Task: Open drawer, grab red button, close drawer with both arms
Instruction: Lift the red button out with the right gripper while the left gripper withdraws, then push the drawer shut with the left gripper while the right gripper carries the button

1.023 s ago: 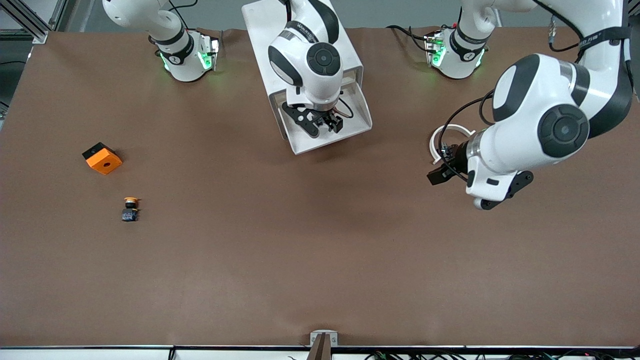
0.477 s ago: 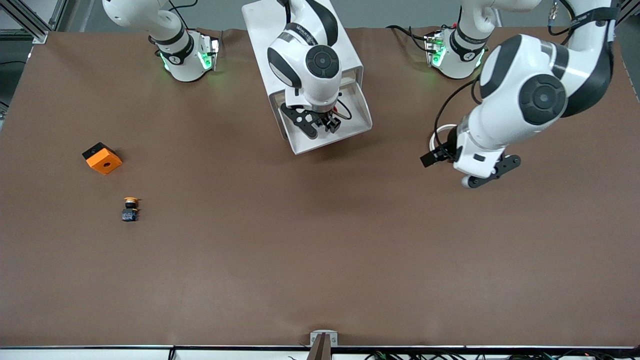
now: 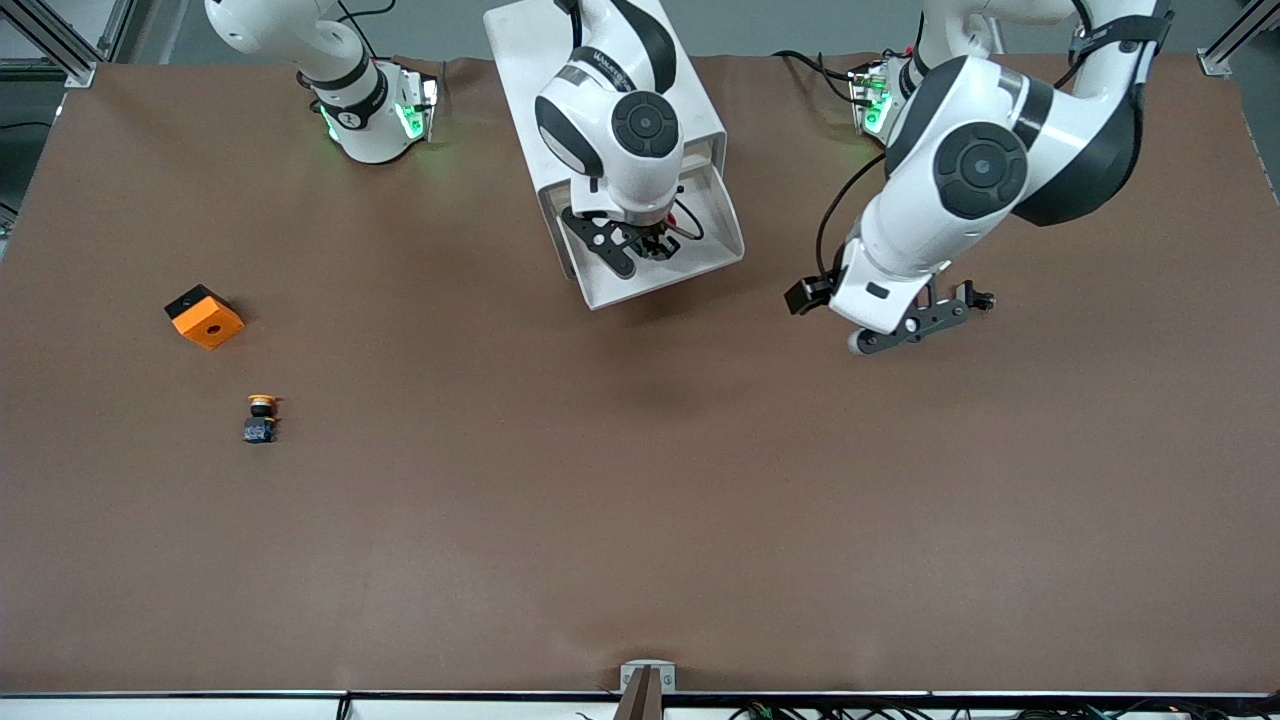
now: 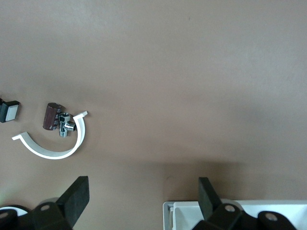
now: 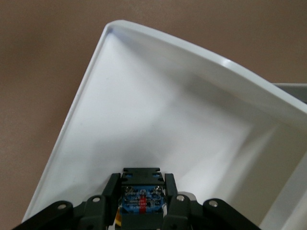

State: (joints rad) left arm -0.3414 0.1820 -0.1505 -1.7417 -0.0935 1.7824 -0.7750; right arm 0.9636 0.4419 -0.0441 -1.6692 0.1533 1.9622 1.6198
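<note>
Toward the right arm's end of the surface (image 3: 500,520) lay an orange cube (image 3: 205,317) and, nearer the front camera, a yellow-capped button (image 3: 261,418); neither was the target.

At mid-table stood the white cabinet (image 3: 530,60) with its drawer (image 3: 728,238) pulled open. The right gripper (image 3: 648,244) was down inside the drawer. In the right wrist view its fingers (image 5: 113,184) were closed against the dark blue body of the button (image 5: 140,201), a streak of red showing between them. The button looked small, hard and light. Its smooth plastic would probably slip or twist if pinched on the rounded cap, so the flat sides of the body seemed the sounder hold, and that was where the fingers sat. The shallow drawer walls left little room, which favoured a straight lift.

Toward the left arm's end, the left gripper (image 3: 915,315) hung over bare surface beside the drawer, its fingers (image 4: 77,192) spread wide and holding nothing. It looked placed to push the light drawer's front shut.
</note>
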